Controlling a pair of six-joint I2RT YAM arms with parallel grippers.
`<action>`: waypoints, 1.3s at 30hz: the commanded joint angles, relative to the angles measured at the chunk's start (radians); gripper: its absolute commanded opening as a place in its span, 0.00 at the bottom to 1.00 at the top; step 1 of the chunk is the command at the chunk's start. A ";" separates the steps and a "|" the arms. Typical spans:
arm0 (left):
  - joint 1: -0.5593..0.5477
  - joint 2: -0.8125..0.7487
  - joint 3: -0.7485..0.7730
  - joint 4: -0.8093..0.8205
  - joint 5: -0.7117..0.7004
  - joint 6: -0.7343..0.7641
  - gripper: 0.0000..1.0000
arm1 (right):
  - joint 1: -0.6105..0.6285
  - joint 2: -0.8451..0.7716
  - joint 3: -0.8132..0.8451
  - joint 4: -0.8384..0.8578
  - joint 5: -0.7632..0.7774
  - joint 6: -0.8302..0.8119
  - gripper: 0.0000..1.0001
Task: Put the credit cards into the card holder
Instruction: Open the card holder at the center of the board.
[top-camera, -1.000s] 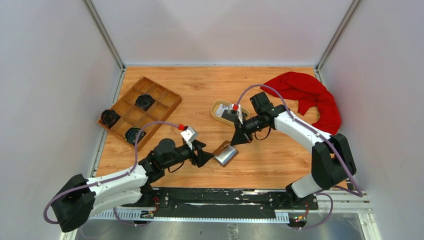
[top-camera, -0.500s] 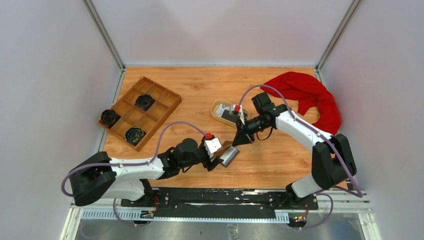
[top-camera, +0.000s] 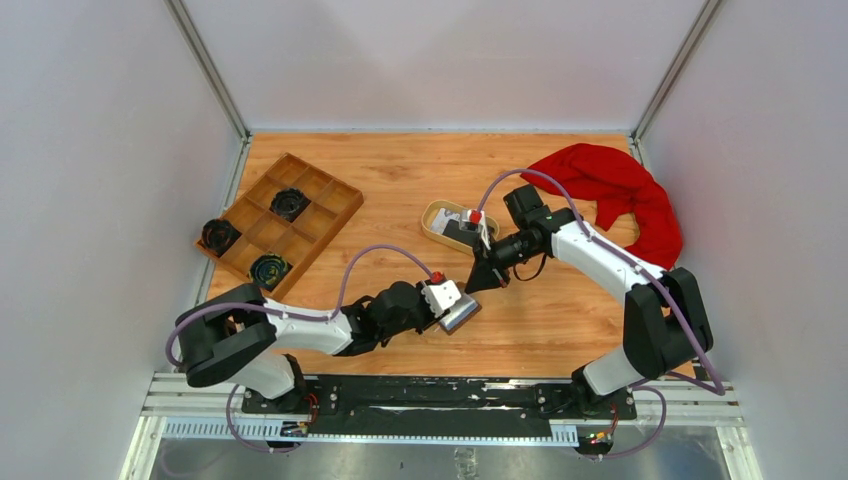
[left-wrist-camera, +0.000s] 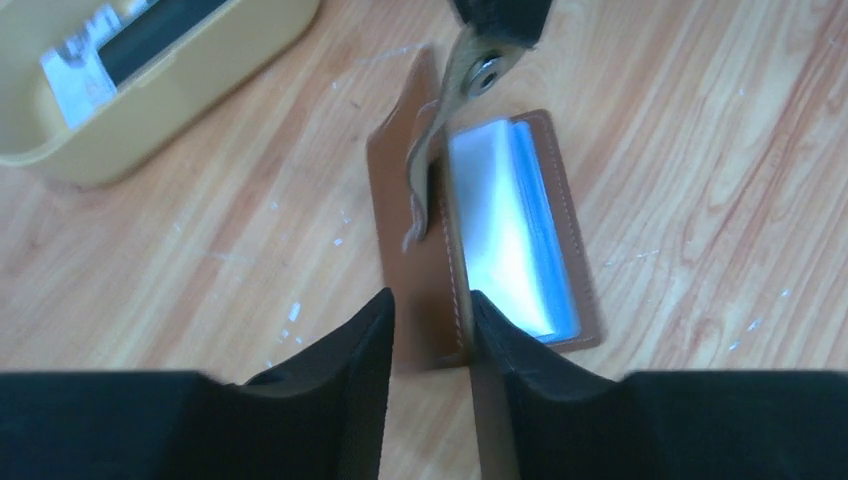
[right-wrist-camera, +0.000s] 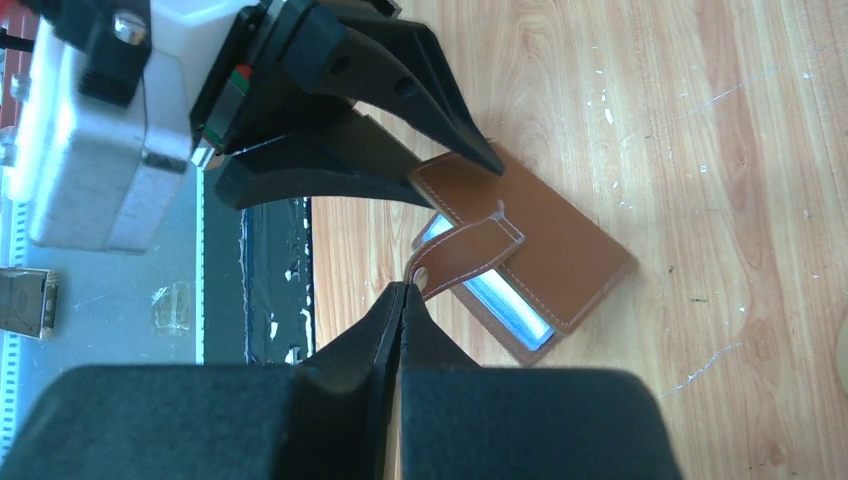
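We saw one card holder (right-wrist-camera: 560, 240) toward the desk's (top-camera: 560, 320) near edge, bare wood rightward; left end effector (left-wrist-camera: 430, 300) narrowly parted astride it, right end effector (right-wrist-camera: 403, 290) pinching its strap (right-wrist-camera: 470, 250).

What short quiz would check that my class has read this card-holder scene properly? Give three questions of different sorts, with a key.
1. True or false: the right gripper is shut on the card holder by its strap.
2. Where do the credit cards lie? A: in the tan dish. B: in the wooden tray. C: on the red cloth.
3. Fill in: the left gripper has its jaws ____, astride the edge of the holder's cover.
Key: 1 true; 2 A; 3 open.
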 joint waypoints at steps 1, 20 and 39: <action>-0.009 0.037 0.020 0.056 -0.081 -0.014 0.22 | -0.011 0.005 0.027 -0.030 -0.028 -0.021 0.00; 0.168 0.135 -0.038 0.235 0.281 -0.676 0.00 | -0.149 -0.162 -0.051 -0.042 -0.054 -0.191 0.64; 0.147 0.011 -0.011 0.053 0.231 -0.551 0.00 | -0.079 -0.177 -0.139 0.088 -0.076 -0.257 0.39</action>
